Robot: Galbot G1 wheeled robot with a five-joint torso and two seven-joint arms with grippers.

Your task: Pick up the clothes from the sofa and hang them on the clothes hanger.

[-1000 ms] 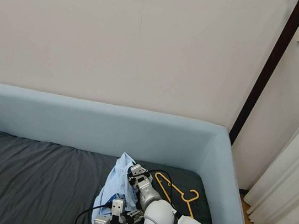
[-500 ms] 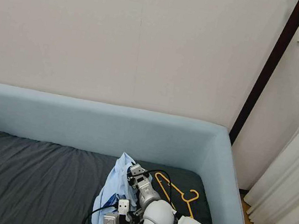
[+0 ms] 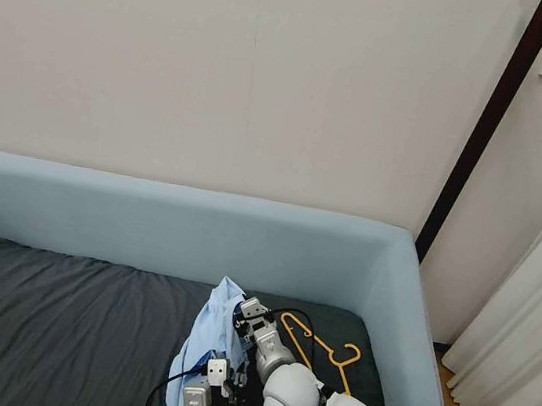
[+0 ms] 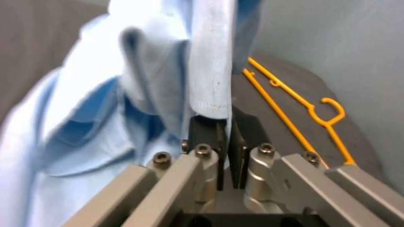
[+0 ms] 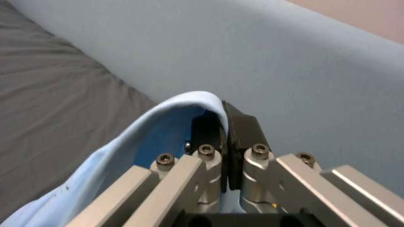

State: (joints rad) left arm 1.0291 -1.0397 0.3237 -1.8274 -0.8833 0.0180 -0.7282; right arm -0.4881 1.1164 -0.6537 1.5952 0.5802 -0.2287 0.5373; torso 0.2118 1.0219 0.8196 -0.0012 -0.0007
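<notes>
head view: the blue shirt (image 3: 203,340) is bunched on the sofa (image 3: 148,218) seat, with one peak pulled up off the dark cushion. the right gripper (image 3: 247,310) sits at that peak. the left gripper (image 3: 218,371) is lower, at the shirt's near edge. the orange hanger (image 3: 327,353) lies flat on the seat just beside the shirt, bare. my read: the pick-up is under way and the hanging is all left to do.

left wrist view: here's what the head camera can't settle. the left fingers (image 4: 208,142) are pressed together, with a hem of the shirt coming down into their tips, so it looks clamped on cloth. the hanger lies beyond, apart from the shirt, with nothing threaded on it.

right wrist view: the right fingers (image 5: 243,127) are closed too, with a fold of shirt draped over the tips and pinched there. behind are the sofa's pale back wall and grey seat. this angle gives the lift off the cushion, which the left wrist view doesn't.
</notes>
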